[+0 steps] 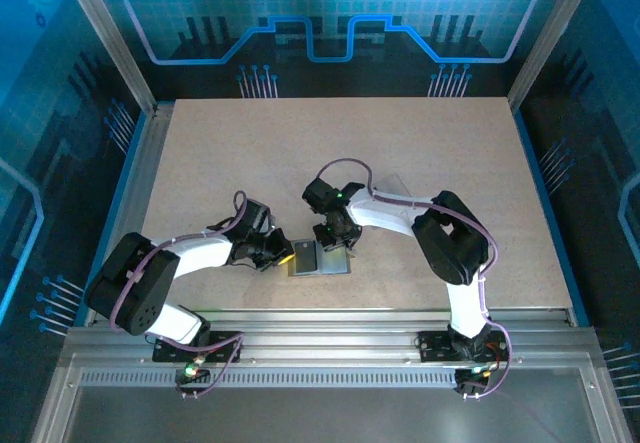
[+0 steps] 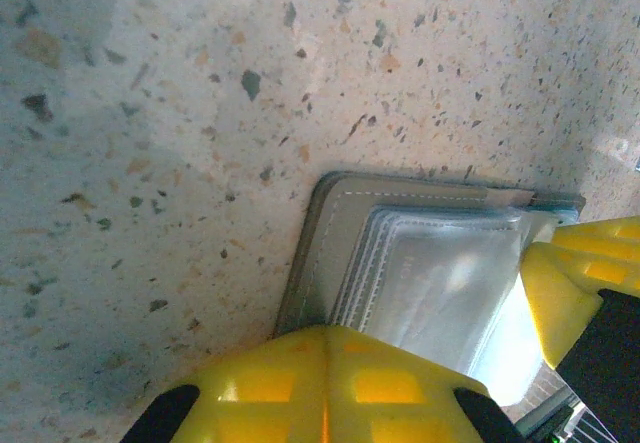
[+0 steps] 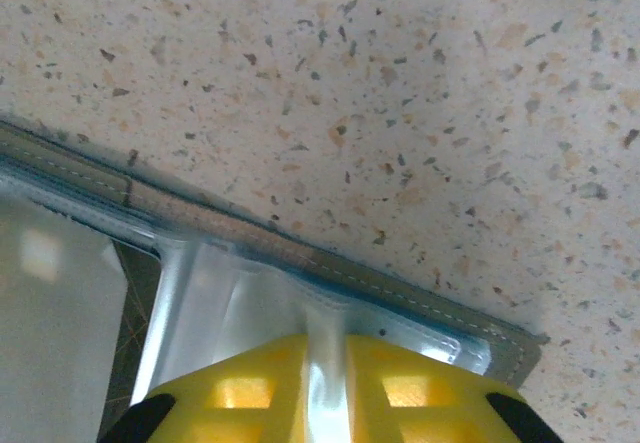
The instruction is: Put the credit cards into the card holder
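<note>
Looking down on the card holder [image 1: 318, 260], lying opened flat like a book on the speckled table [image 1: 420, 143]. Sitting close to the table's near edge, midway between the two arms. Showing a grey stitched cover with a rounded corner and glossy clear sleeves layered on the inside.

Reaching in from the left with the left gripper [image 1: 277, 253], meeting the holder at its left side. Pressing its yellow pads [image 2: 260, 388] fully together, with only a thin seam between them and nothing caught in that seam. Hanging with those tips over the outer border of the left panel, right above the stitched edge.

Bending down from the right with the right gripper [image 1: 336, 246], standing over the holder's right panel. Standing narrow, with the yellow pads [image 3: 240, 393] nearly together around a pale strip of the clear sleeve [image 3: 318, 333]. Seemingly pinching that sleeve, judging from a wrist view cropping the contact at its lower border. Facing the holder's long stitched edge, running diagonally across the right wrist view against bare tabletop.

Catching, in the left wrist view, one yellow finger [image 2: 580, 273] of the right gripper at the holder's opposite side, just beside the shiny sleeves.
</note>
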`<act>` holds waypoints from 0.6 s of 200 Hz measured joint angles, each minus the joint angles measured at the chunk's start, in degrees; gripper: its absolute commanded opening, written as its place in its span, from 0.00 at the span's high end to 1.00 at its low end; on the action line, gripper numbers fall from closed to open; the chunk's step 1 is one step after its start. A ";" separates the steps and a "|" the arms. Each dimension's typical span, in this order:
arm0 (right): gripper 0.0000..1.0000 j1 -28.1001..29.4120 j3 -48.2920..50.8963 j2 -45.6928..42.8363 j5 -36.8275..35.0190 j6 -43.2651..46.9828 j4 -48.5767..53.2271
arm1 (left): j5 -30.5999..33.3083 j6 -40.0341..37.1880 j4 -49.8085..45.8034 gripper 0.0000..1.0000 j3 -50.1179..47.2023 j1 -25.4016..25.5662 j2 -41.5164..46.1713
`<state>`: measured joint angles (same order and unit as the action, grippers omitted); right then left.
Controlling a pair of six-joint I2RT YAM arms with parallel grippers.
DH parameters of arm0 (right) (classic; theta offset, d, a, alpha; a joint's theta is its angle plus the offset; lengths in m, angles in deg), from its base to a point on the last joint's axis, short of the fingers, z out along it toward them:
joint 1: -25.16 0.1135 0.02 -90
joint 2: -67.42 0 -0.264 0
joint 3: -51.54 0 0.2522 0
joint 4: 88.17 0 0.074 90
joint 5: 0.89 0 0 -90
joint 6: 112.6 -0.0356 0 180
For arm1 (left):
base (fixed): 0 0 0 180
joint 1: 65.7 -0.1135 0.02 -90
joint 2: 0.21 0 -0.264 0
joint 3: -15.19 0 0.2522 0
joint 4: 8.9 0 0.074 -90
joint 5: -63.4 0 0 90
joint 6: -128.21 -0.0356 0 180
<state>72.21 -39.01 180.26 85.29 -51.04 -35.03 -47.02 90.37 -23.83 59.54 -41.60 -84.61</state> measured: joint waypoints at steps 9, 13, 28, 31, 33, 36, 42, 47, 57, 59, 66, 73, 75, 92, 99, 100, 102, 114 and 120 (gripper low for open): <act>0.88 0.00 0.07 0.00 0.33 0.00 -0.22 | 0.00 0.00 0.00 0.91 0.00 0.00 0.00; 0.89 0.00 0.09 0.00 0.46 -0.02 -0.35 | 0.00 0.00 0.00 0.92 0.00 0.00 0.00; 0.90 0.02 0.15 -0.02 0.87 -0.02 -0.59 | 0.00 0.00 0.00 0.91 0.00 0.00 0.00; 0.91 0.02 0.24 -0.11 0.87 0.00 -0.70 | 0.00 0.00 0.00 0.92 0.00 0.00 0.00; 0.91 0.02 0.28 -0.13 0.87 0.00 -0.79 | 0.00 0.00 0.00 0.92 0.00 0.00 0.00; 0.92 0.02 0.39 -0.24 0.90 -0.02 -0.87 | 0.00 0.00 0.00 0.91 0.00 0.00 0.00; 0.94 0.04 0.70 -0.48 0.87 -0.02 -1.18 | 0.00 0.00 -0.02 0.92 0.00 0.00 0.00; 0.96 0.09 0.85 -0.63 0.87 -0.04 -1.36 | 0.00 -0.02 0.00 0.91 0.00 0.00 0.00; 0.99 0.13 0.98 -0.76 0.83 0.11 -1.51 | 0.00 -0.02 0.00 0.92 0.00 0.00 -0.02; 1.00 0.13 0.96 -0.76 0.81 -0.02 -1.51 | 0.00 -0.02 0.00 0.92 0.00 0.00 -0.04; 1.00 0.15 0.96 -0.76 0.83 0.04 -1.51 | 0.00 -0.02 0.02 0.92 0.00 0.00 -0.17; 1.00 0.15 0.90 -0.76 0.81 0.04 -1.46 | -0.07 -0.02 0.07 0.92 0.00 0.00 -0.28; 1.00 0.15 0.85 -0.76 0.81 0.04 -1.44 | -0.13 -0.02 0.09 0.92 0.00 0.00 -0.31; 1.00 0.42 0.13 -0.76 0.13 0.26 -0.61 | -0.24 0.00 0.22 0.93 0.00 0.02 -0.37; 1.00 0.68 -0.44 -0.74 -0.50 0.39 0.04 | -0.20 0.00 0.26 0.93 0.00 0.11 -0.37; 1.00 0.72 -0.50 -0.74 -0.50 0.42 0.09 | -0.20 0.00 0.28 0.93 0.00 0.13 -0.37; 1.00 0.85 -0.72 -0.74 -0.76 0.44 0.35 | -0.20 0.00 0.33 0.93 0.00 0.17 -0.37; 1.00 1.68 -2.08 -0.74 -2.03 0.50 1.29 | 0.26 0.02 0.50 0.93 0.02 0.79 -0.35; 1.00 2.21 -2.99 -0.74 -2.60 0.52 1.84 | 0.68 0.07 0.52 0.93 0.07 1.20 -0.31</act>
<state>74.41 -42.01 179.52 82.69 -50.52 -33.19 -46.35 90.44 -23.30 59.60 -40.40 -84.92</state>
